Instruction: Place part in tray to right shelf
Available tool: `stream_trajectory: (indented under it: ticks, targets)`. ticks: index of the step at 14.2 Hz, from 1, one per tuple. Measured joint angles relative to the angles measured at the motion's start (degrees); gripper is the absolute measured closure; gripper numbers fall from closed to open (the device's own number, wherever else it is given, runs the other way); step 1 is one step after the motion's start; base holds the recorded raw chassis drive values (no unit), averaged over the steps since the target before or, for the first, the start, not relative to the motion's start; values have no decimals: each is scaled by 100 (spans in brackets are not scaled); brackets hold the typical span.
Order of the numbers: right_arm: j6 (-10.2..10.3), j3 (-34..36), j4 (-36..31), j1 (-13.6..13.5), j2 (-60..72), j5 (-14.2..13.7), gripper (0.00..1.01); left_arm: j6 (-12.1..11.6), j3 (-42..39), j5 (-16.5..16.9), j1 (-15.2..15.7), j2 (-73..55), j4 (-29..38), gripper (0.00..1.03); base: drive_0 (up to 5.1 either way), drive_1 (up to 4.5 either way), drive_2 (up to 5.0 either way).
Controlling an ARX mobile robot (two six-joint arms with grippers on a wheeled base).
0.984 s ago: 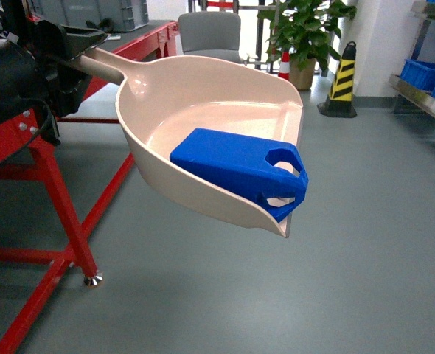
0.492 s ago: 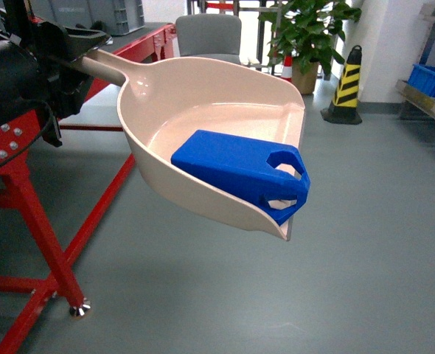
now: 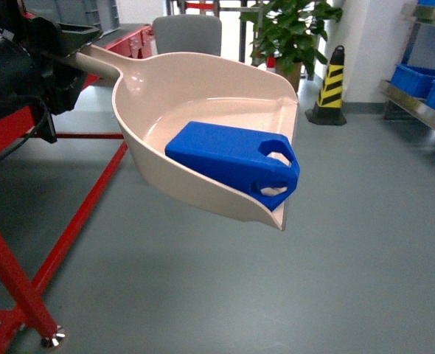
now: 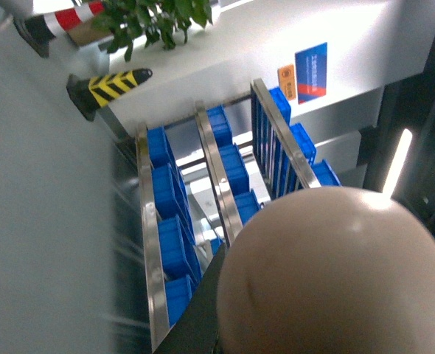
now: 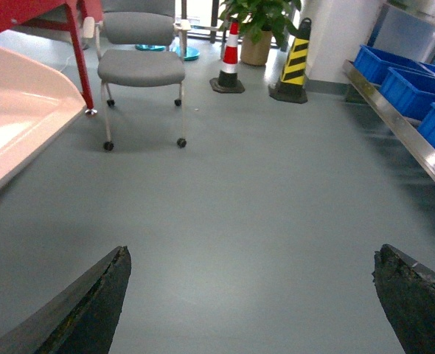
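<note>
The blue part [image 3: 231,158] lies in the tray [image 3: 195,88], its holed lug at the flat front lip (near the lower front corner). The left pincer [image 3: 59,55] is clenched on the tray's handle, holding it above the floor [image 3: 335,280]. The right pincer [image 5: 254,295] hangs released. The right shelf [image 3: 416,103] stands well apart.

Glossy beige plastic tray [image 3: 203,96], smooth blue plastic part [image 3: 228,158], seemingly brushed-steel shelf [image 5: 405,133]
</note>
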State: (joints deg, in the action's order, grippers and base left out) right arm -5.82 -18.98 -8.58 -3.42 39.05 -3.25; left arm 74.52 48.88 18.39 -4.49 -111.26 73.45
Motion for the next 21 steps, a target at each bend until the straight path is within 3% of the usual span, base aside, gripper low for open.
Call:
stream_trajectory:
  ticks: [21]
  targets:
    - [0,0,-2,2,-15,0,3,2,0,31,-31,0,-11,89,-152,-152,-152]
